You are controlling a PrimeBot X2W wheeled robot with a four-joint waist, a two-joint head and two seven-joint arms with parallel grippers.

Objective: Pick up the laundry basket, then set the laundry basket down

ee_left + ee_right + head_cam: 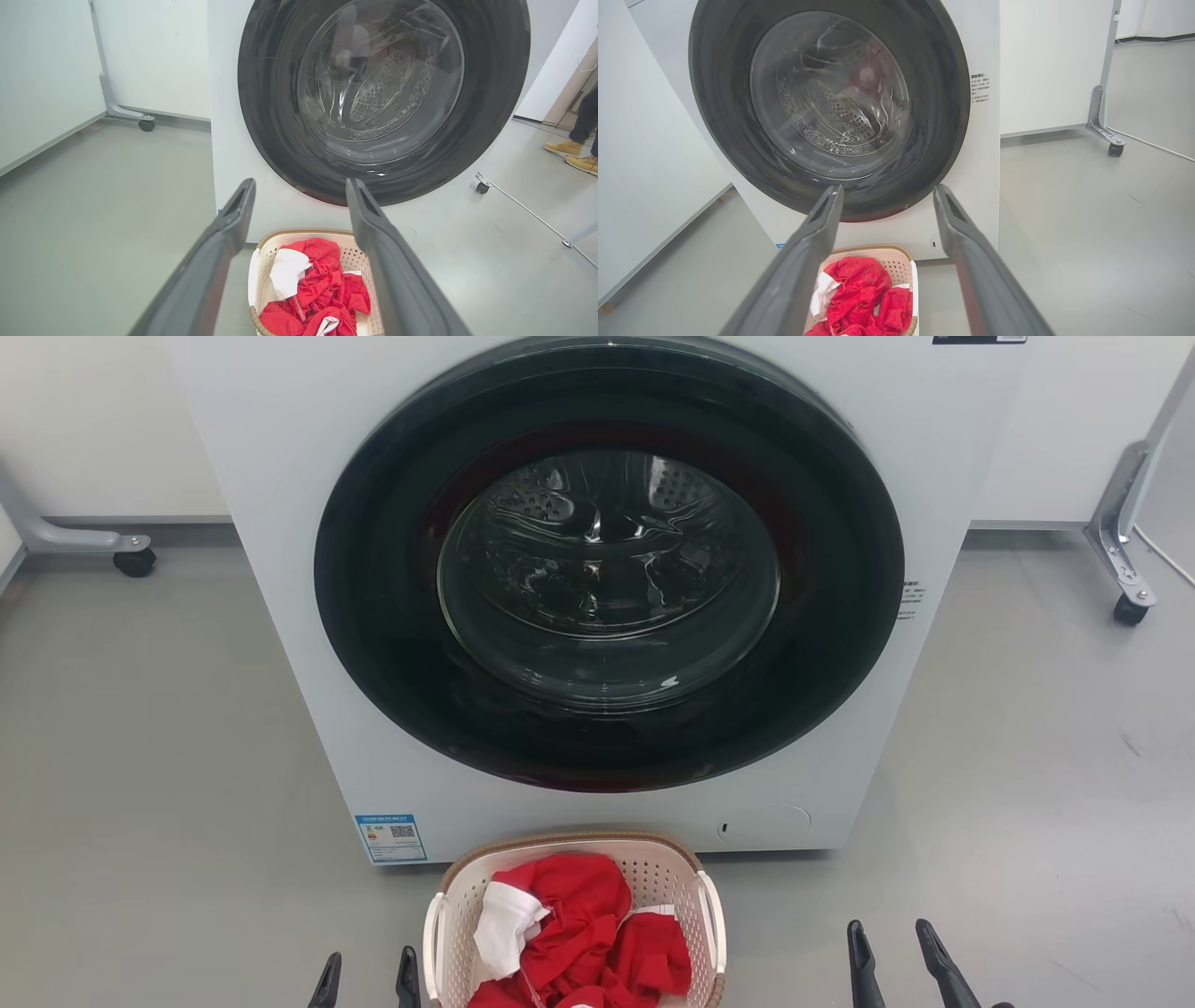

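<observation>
Hovering with both pincers empty by the laundry basket (665,882).
Facing it on the floor (140,756) just before the washer (280,663), heaped with red clothes (579,933); holding the left pincer (367,961) spread open just beside its left handle, the right pincer (889,933) likewise spread, farther off to its right.

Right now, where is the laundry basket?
In the head view the laundry basket sits on the floor at bottom centre, before the washer, between the left gripper and right gripper.
</observation>
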